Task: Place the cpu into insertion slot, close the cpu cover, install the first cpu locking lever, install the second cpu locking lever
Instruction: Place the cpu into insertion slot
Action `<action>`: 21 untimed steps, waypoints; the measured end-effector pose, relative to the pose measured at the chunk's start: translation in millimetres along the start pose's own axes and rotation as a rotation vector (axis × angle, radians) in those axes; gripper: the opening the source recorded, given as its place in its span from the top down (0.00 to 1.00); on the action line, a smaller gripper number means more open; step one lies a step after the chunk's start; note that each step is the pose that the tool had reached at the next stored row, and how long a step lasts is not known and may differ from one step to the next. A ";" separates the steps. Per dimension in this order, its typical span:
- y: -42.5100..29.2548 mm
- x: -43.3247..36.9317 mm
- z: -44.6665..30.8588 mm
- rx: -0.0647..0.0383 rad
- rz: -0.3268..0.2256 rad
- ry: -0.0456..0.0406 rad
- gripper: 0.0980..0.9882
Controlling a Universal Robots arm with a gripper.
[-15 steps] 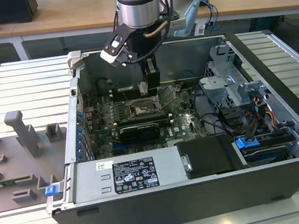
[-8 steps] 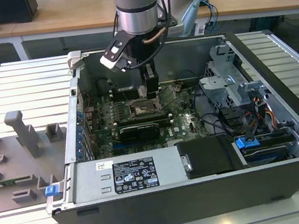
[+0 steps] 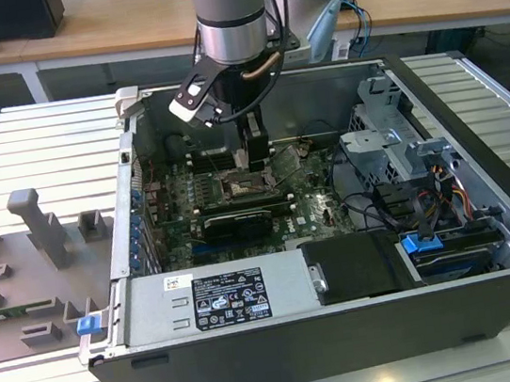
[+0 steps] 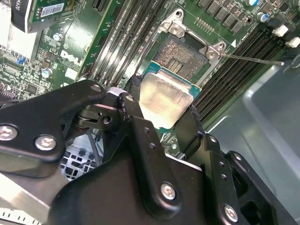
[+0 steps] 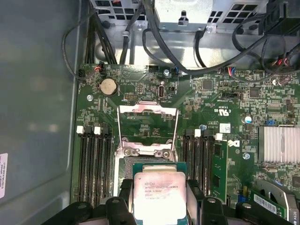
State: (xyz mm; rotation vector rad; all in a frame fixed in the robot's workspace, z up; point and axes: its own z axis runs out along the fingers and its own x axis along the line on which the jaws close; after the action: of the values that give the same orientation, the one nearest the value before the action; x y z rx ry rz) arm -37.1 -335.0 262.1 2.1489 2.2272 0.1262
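My gripper (image 3: 255, 158) hangs inside the open computer case, just above the motherboard's socket (image 3: 253, 187). It is shut on the cpu (image 5: 159, 194), a small square chip with a pale metal top, gripped by two opposite edges. In the second wrist view the cpu (image 4: 164, 98) hovers tilted over one side of the bare socket (image 4: 180, 54), and I cannot tell whether they touch. The cpu cover (image 5: 147, 126), a thin silver frame, stands swung open beyond the socket. A thin locking lever (image 4: 253, 58) sticks out sideways from a socket corner.
Memory slots (image 5: 93, 164) flank the socket on both sides. A finned heatsink (image 5: 279, 143) and black cables (image 5: 164, 47) lie nearby. The power supply (image 3: 218, 301) fills the case front, and a drive cage (image 3: 401, 147) sits at the exterior view's right. A grey fixture (image 3: 34, 241) lies outside.
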 end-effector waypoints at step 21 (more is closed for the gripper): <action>-4.6 4.7 13.3 0.000 0.000 -0.0004 0.51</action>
State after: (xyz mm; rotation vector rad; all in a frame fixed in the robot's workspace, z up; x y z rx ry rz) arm -40.6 -330.1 248.5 2.1487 2.2272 0.1255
